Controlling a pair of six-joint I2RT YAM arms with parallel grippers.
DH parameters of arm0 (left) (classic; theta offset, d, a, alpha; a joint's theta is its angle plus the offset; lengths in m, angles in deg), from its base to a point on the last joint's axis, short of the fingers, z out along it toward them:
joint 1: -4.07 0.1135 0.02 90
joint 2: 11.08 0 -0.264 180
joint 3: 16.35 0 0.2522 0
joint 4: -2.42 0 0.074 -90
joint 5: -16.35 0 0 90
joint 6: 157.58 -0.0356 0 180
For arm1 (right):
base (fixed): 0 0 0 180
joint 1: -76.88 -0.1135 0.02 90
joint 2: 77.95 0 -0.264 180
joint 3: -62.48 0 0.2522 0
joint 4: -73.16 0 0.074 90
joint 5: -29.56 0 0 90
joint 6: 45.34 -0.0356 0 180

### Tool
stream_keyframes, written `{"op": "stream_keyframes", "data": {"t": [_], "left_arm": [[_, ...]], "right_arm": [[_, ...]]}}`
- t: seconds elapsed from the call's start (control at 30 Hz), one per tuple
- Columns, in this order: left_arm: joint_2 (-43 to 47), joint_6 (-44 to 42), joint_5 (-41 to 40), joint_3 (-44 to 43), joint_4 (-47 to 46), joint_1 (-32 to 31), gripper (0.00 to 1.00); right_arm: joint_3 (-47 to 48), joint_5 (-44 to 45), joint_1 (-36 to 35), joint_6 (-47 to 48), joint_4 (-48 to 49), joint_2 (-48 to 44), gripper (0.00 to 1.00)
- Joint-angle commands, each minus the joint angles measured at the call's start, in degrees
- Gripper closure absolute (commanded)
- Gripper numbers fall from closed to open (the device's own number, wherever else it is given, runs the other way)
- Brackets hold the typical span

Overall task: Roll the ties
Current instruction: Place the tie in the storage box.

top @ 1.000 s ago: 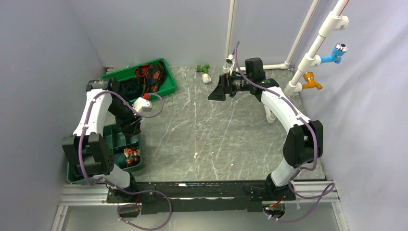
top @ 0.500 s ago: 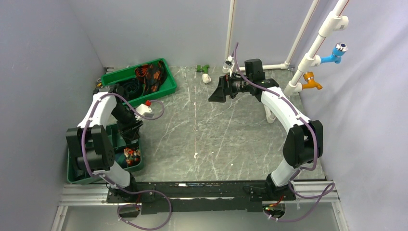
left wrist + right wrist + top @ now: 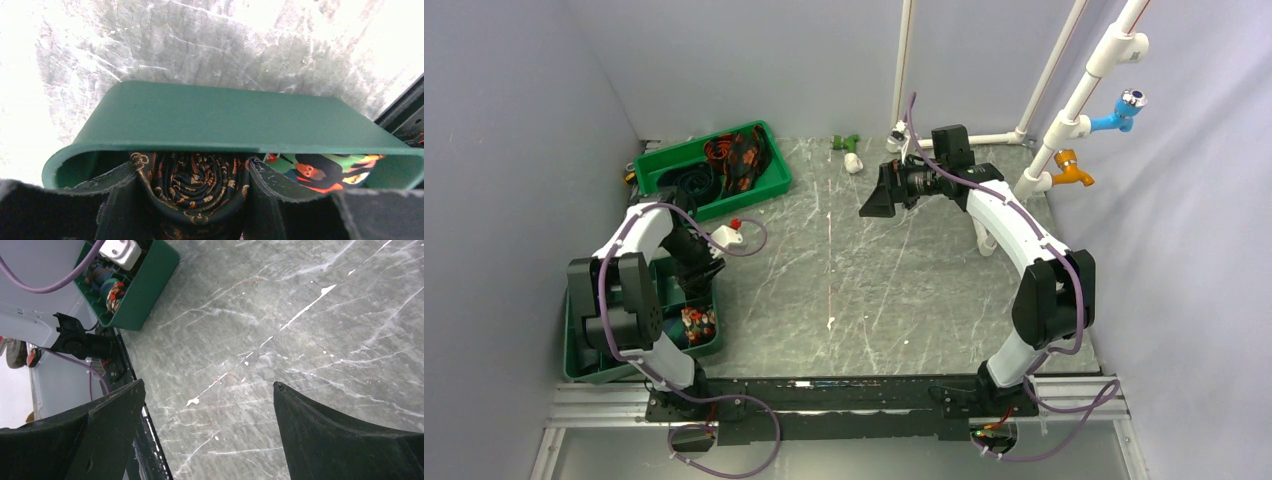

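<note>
My left gripper (image 3: 192, 172) is shut on a rolled tie (image 3: 192, 187), dark with orange-gold print, its spiral end facing the camera. The roll sits low inside a compartment of the dark green tray (image 3: 225, 117) at the near left. From above, the left gripper (image 3: 696, 282) reaches down into that tray (image 3: 574, 365). A colourful rolled tie (image 3: 320, 172) lies in the neighbouring compartment. Loose ties (image 3: 739, 155) are piled in the bright green tray (image 3: 776, 188) at the back left. My right gripper (image 3: 871, 200) hangs open above the table's far middle, with nothing between its fingers (image 3: 115, 415).
White pipes with a blue tap (image 3: 1121, 110) and an orange tap (image 3: 1072, 168) stand at the back right. A small green piece (image 3: 845, 142) and a white piece (image 3: 854, 163) lie near the back wall. Grey walls close in on both sides.
My left arm has come down over the near tray and lowered the rolled tie into it. The right arm has barely shifted.
</note>
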Motion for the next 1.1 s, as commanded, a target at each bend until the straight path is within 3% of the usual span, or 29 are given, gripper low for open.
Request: {"op": "stream_keyframes", "data": {"t": [0.0,0.13,0.3,0.53,0.73,1.07], "left_arm": [[-1.2,-0.1,-0.9,2.1,-5.6,0.1,1.0],[-2.9,-0.4,-1.8,3.5,-8.8,0.2,1.0],[-4.0,-1.3,-1.9,5.6,-13.0,0.4,0.79],[-4.3,-1.5,-1.3,8.2,-17.2,0.5,0.69],[-3.1,1.6,1.7,3.0,-11.4,0.4,0.43],[1.8,2.3,3.3,-1.5,-5.7,0.1,0.34]], "right_arm": [[2.6,-0.4,-0.1,2.0,-1.2,-1.2,0.0],[2.5,-0.2,-0.1,2.1,-1.9,-1.3,0.0],[2.8,0.0,0.0,2.4,-3.3,-1.7,0.0],[2.1,0.1,0.0,2.4,-3.0,-2.2,0.0],[2.0,0.0,0.0,2.4,-2.7,-2.2,0.0],[0.7,-0.8,-0.1,0.4,0.3,-2.3,0.0]]}}
